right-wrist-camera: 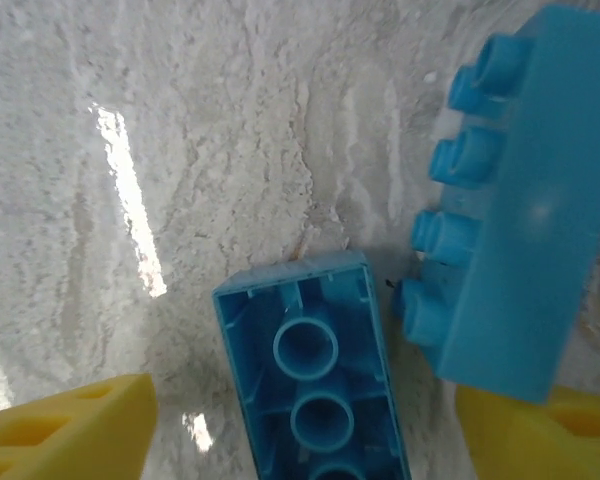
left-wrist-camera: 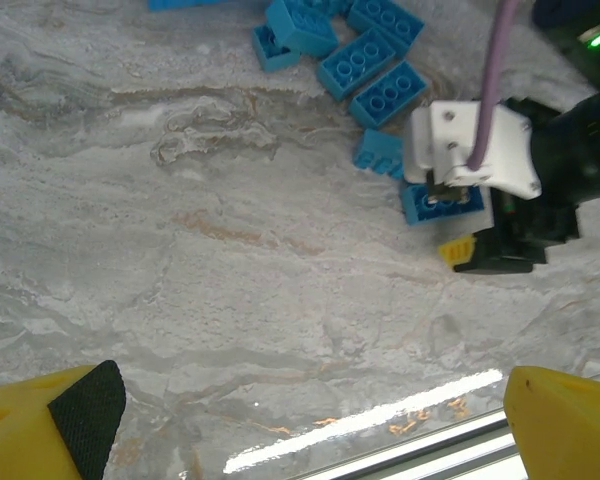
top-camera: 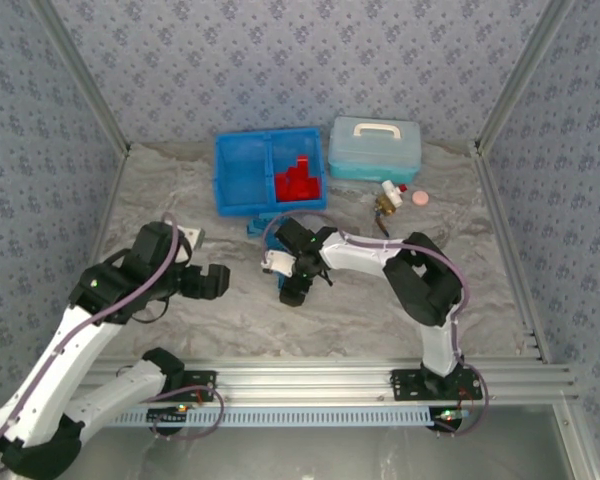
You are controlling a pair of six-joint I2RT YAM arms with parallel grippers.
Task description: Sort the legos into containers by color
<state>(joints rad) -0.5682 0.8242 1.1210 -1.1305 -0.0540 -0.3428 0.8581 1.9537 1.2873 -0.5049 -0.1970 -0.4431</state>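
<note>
Red legos (top-camera: 298, 181) lie piled in the right container (top-camera: 318, 160) of the bright blue tray; the left container (top-camera: 242, 172) looks bare. Several light blue legos (left-wrist-camera: 365, 62) are scattered on the table in front of the tray. My right gripper (right-wrist-camera: 305, 440) points down, open, its yellow fingers (right-wrist-camera: 70, 430) on either side of an upside-down light blue lego (right-wrist-camera: 310, 350) with gaps on both sides. Another blue lego (right-wrist-camera: 520, 200) lies on its side just right of it. My left gripper (left-wrist-camera: 310, 440) hangs open over bare table, left of the right gripper (top-camera: 295, 288).
A pale-blue lidded case (top-camera: 375, 148) stands right of the tray. A brass-and-white fitting (top-camera: 388, 197) and a pink disc (top-camera: 418, 199) lie in front of it. Metal rails (top-camera: 310, 380) run along the near edge, and patterned walls close in the table.
</note>
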